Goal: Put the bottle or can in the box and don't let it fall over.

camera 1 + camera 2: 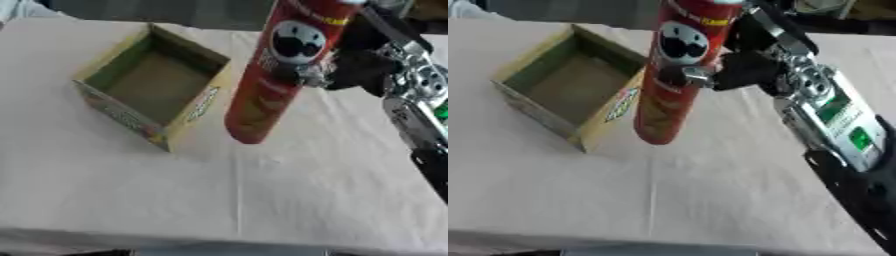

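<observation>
A tall red crisp can (280,75) with a moustached face on its label hangs in the air, tilted, its lower end just right of the box. My right hand (750,67) comes in from the upper right and is shut on the can's middle. The open cardboard box (153,82) stands on the table at the left, its inside bare. My left hand shows in neither view.
A white cloth covers the table (262,200), with a crease running toward the front edge. The right forearm (833,120), silver with green lights, crosses the right side. Dark shapes lie along the far edge.
</observation>
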